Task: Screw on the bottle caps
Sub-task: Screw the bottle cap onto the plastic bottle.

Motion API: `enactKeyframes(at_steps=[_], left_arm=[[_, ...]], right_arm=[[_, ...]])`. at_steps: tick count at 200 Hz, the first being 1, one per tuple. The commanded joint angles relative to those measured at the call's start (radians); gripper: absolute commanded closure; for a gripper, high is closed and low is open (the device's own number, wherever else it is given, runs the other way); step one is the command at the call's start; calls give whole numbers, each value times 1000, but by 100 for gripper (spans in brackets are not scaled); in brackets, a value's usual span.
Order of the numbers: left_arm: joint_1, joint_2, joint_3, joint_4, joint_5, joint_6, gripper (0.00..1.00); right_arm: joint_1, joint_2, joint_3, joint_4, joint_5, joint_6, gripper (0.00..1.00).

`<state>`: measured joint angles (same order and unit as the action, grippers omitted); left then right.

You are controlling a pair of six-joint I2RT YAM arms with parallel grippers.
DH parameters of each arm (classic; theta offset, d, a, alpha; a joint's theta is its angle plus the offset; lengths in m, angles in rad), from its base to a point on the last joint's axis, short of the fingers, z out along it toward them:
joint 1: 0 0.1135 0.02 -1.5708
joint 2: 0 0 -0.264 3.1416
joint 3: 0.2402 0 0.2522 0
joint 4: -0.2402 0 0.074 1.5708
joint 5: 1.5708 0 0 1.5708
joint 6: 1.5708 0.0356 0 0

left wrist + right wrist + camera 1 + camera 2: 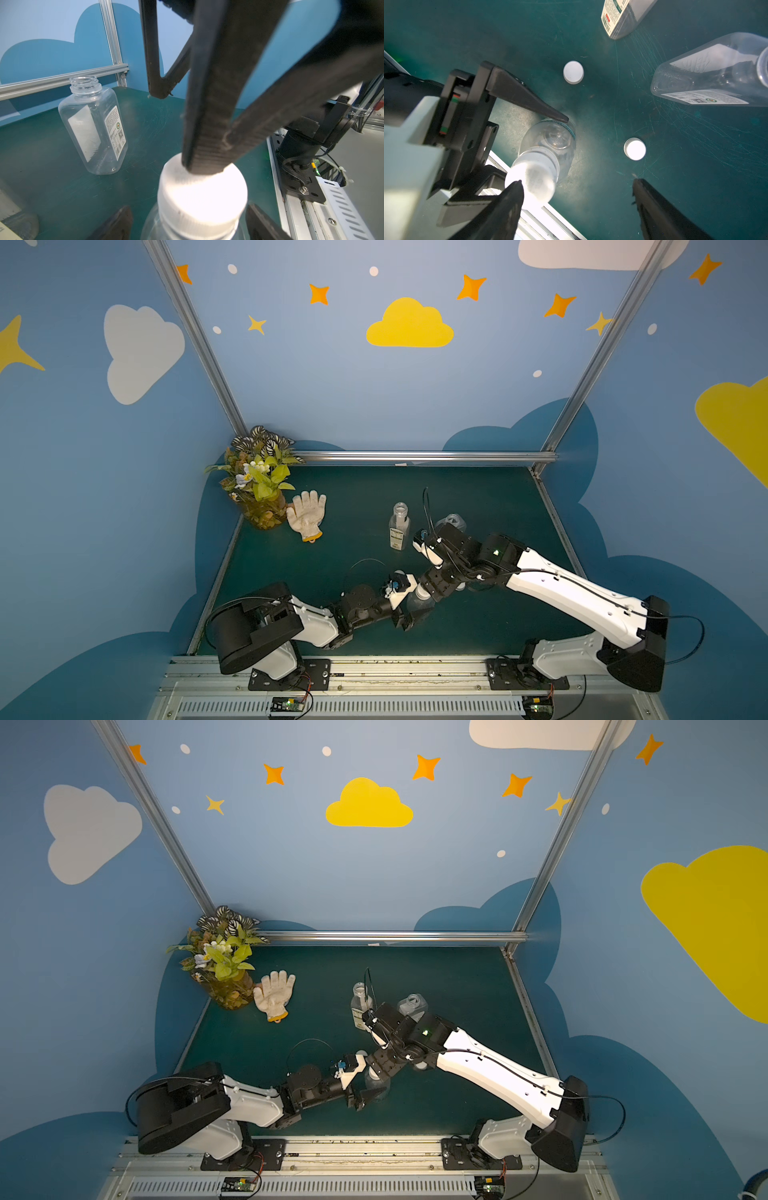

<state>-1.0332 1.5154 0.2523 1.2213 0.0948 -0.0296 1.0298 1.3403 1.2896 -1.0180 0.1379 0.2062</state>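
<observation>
Left hand (pixel 188 208) astride capped bottle (pixel 550 145)

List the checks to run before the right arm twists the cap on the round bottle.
1. Cap sitting on the round bottle neck: ok. How far it is threaded: cannot tell.
2. Left gripper bracing the bottle: its fingers flank the body, but firm contact: cannot tell.
3. Right gripper open: ok.
4. Right gripper centred on the cap: not ok. The cap lies by one finger, not midway between the two.
5. Loose caps out of the way: ok. Both lie flat, apart from the bottle.
6. Slim bottle and flat-sided bottle upright with open necks: ok.
</observation>
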Motion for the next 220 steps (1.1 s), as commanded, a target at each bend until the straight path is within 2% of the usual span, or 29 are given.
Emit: enactKeyframes(at_steps=[1, 77, 148, 220], left_arm=[[0, 15, 11, -12, -7, 7, 17], [-4, 1, 7, -39, -4, 26, 32], [-11, 1, 4, -43, 2, 37, 35], [-10, 13, -18, 1, -6, 36, 41]], right_arm=[[-4, -19, -13, -3, 11, 15, 13], [-5, -29, 2, -3, 17, 15, 13], [-13, -62, 22, 47, 12, -1, 10], [-46, 26, -95, 56, -20, 32, 8]])
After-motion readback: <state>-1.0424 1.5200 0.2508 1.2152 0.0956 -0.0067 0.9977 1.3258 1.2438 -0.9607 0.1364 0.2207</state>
